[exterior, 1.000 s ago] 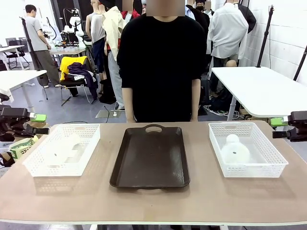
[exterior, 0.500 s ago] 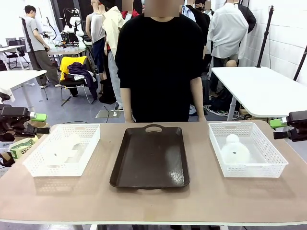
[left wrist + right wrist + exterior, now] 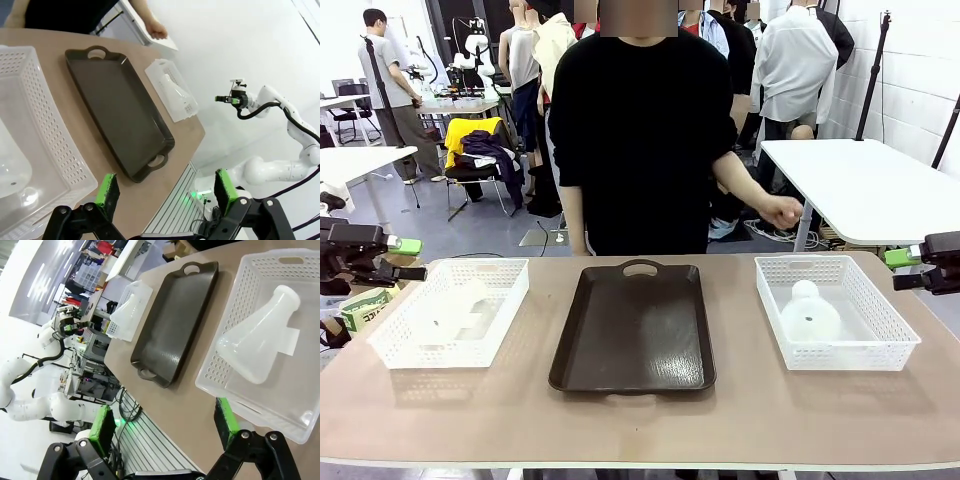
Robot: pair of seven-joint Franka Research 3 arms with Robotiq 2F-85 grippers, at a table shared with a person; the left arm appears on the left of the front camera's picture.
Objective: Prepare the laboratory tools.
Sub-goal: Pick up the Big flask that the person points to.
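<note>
While both arms wait off the ends of the worktop, the two conical flasks lie on their sides, one in each white mesh basket. The left flask rests in the left basket, beside the dark brown tray. The right flask rests in the right basket, with its neck toward the far side and its round base toward the near side.

The left end effector hangs beyond the worktop's left edge, its green-padded fingers spread wide with nothing between them. The right end effector hangs beyond the right edge, likewise spread and empty. The person stands behind the tray with one hand raised clear of everything on the worktop.

Handling, as judged from the frosted translucent walls: each flask looks empty, light and rigid, with a smooth surface. Whether it is plastic or glass cannot be told, so a moderate squeeze is prudent. The sloping cone would tend to slide out of flat pads. The narrow, nearly straight neck offers the surer hold, taken from above with the fingers across it. A flask on its side may roll in an arc when nudged, and the basket walls limit any sideways approach.
</note>
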